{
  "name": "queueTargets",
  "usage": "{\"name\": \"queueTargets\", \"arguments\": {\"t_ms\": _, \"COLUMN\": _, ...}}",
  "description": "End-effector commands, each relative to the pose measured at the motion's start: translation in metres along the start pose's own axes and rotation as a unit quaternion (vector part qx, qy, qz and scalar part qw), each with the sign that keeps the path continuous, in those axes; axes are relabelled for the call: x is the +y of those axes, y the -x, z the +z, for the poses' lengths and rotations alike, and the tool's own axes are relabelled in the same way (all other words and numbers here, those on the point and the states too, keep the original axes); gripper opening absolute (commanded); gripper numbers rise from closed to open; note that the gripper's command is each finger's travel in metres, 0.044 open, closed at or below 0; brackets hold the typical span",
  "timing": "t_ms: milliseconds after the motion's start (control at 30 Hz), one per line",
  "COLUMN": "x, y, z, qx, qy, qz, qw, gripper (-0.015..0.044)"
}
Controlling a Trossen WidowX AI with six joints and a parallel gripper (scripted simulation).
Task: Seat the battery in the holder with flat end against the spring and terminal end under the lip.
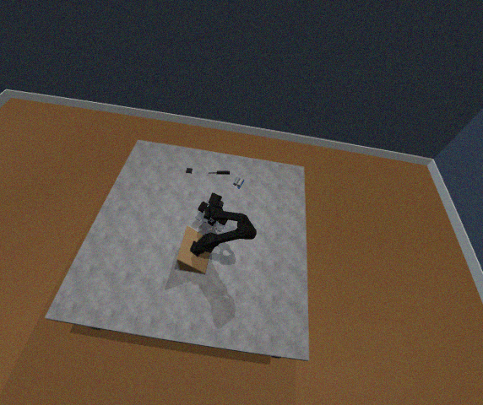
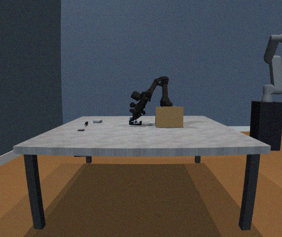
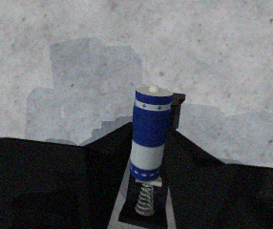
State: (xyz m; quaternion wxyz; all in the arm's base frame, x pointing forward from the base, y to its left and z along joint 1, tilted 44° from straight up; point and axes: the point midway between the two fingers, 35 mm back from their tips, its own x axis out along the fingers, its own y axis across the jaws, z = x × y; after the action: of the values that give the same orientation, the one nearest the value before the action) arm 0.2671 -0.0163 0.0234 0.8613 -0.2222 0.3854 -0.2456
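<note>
Grey mottled worktop (image 2: 110,142) on dark legs, set on an orange floor (image 1: 36,196) against blue walls.

At far right in the exterior view, off the worktop, a pale grey arm (image 2: 274,66) upright on a black pedestal (image 2: 266,122).

Near the worktop's middle, a tan box (image 2: 169,116) carrying the base of the black arm (image 2: 158,89). Bent up and over from the box, then angled down toward the worktop.

Beyond the arm in the top view, three small items in a loose row, well apart from the holder: a black square (image 1: 188,170), a black tool (image 1: 219,172) and a small white and blue item (image 1: 238,181), all too small to make out further.

At the arm's tip, the gripper (image 3: 148,157), jaws closed narrowly on the battery (image 3: 150,134), one dark finger (image 3: 55,181) on either side of its body.

Blue and white battery, gripped across its middle, lengthwise over the black holder (image 2: 135,122). Nub end tilted up toward the wrist camera, close by the holder's dark end wall (image 3: 177,111). Flat end lower and farther from the camera, right at the top of the spring (image 3: 145,197); contact hard to confirm. Angled down from the gripper in the exterior view, low in the holder, not yet lying flat.
</note>
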Motion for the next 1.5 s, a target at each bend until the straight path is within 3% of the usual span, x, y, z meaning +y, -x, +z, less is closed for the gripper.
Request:
{"name": "queueTargets", "arguments": {"t_ms": 0, "x": -0.003, "y": -0.001, "z": -0.003, "qx": -0.005, "qy": 0.002, "qz": -0.001, "qw": 1.0, "gripper": 0.0077}}
{"name": "queueTargets", "arguments": {"t_ms": 1467, "x": -0.004, "y": 0.007, "z": -0.027, "qx": -0.003, "qy": 0.005, "qz": 0.008, "qw": 1.0, "gripper": 0.0077}}
